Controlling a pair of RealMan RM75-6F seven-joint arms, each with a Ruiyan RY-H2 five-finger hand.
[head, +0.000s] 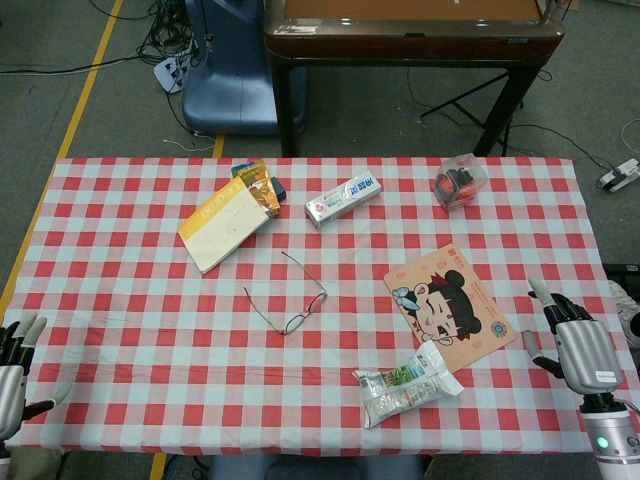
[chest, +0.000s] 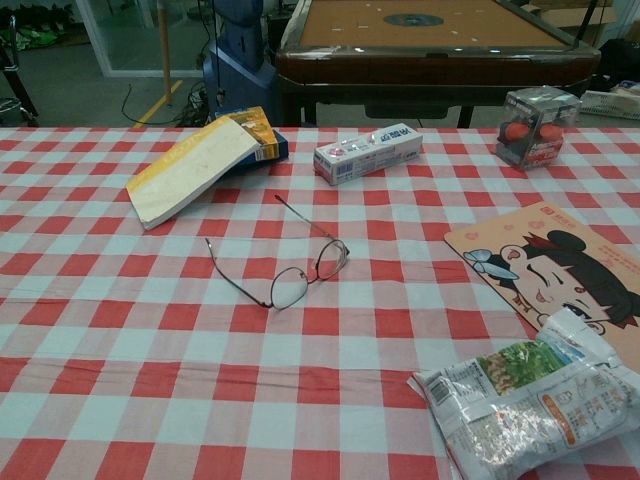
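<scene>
My left hand (head: 14, 362) hangs at the table's near left edge, fingers apart, holding nothing. At the near right edge my right hand (head: 572, 338) is likewise spread and empty, closest to the cartoon mouse pad (head: 450, 304). Neither hand shows in the chest view. A pair of thin-framed glasses (head: 288, 298) (chest: 290, 270) lies unfolded mid-table. A crumpled snack bag (head: 405, 383) (chest: 535, 400) sits near the front edge, touching the pad (chest: 560, 265).
On the red-checked tablecloth (head: 130, 300): a yellow book (head: 226, 226) (chest: 190, 170) leaning on a small orange-blue packet (head: 262, 184), a toothpaste box (head: 343, 198) (chest: 366, 152), a clear box with red items (head: 459, 181) (chest: 536, 126). A dark table (head: 410, 35) and a blue chair (head: 228, 70) stand beyond.
</scene>
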